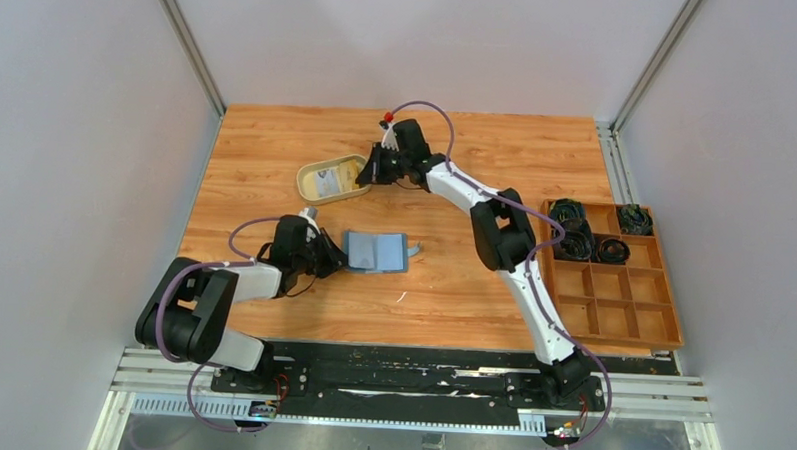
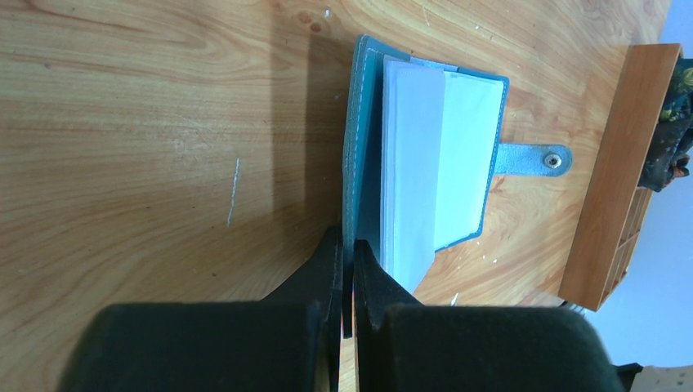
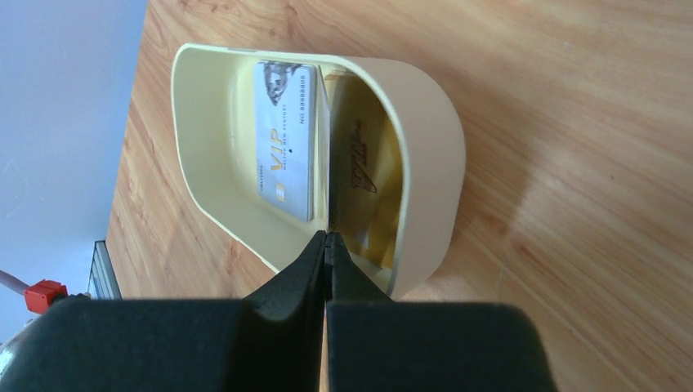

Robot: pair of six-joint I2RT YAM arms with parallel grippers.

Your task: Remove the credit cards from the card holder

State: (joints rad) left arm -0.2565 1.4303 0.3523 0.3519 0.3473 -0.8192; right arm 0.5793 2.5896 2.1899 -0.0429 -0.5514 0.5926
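The teal-blue card holder (image 1: 377, 251) lies open on the table, with its pale inner sleeves (image 2: 425, 163) showing and its snap tab (image 2: 531, 159) pointing away. My left gripper (image 1: 331, 255) is shut on the edge of the holder's left cover (image 2: 349, 253). My right gripper (image 1: 366, 176) is over the tan oval tray (image 1: 311, 187) and is shut on the edge of the yellow card (image 3: 368, 163), which stands tilted inside the tray. The right gripper also shows in its wrist view (image 3: 327, 237). The pale whitish card (image 3: 286, 139) lies flat in the tray beside it.
A brown compartmented wooden box (image 1: 612, 293) holding black cable coils stands at the right table edge. It also shows in the left wrist view (image 2: 613, 180). The tray's wall (image 3: 425, 163) rises to the right of my right fingers.
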